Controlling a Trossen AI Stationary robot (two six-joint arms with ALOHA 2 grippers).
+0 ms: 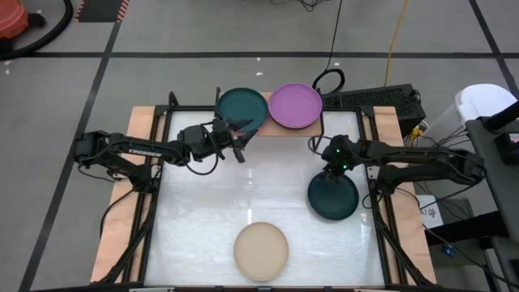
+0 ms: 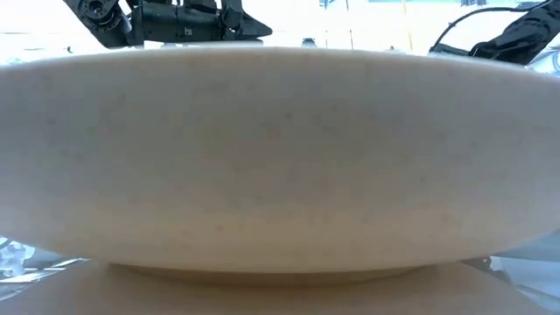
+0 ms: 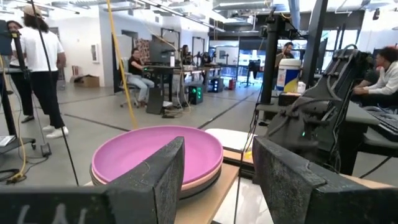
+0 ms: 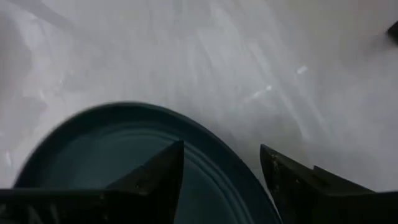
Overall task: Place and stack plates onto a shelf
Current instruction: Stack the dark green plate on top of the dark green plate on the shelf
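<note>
Plates are seen in four places. On the shelf (image 1: 259, 127) at the table's far edge, a dark teal plate (image 1: 242, 106) sits beside a purple plate (image 1: 295, 105); the left wrist view shows the purple one topping a small stack, with a pinkish rim and a darker one beneath. A second dark teal plate (image 1: 332, 196) lies on the white table (image 1: 243, 195) at the right, and a beige plate (image 1: 261, 250) rests near the front edge, filling the low view.

Left gripper (image 1: 238, 146) is held just in front of the shelf, fingers apart, nothing between them. Right gripper (image 4: 221, 180) is poised over the table-level teal plate's rim, fingers spread with the rim lying between and below them; no clamp is seen yet.

Step in hand, as judged: pickup of the right-side teal plate.

Next move is judged to call for a lowering until one finger passes under the rim, then a closing and a level lift toward the shelf. The shallow rim may slip on the glossy table.
</note>
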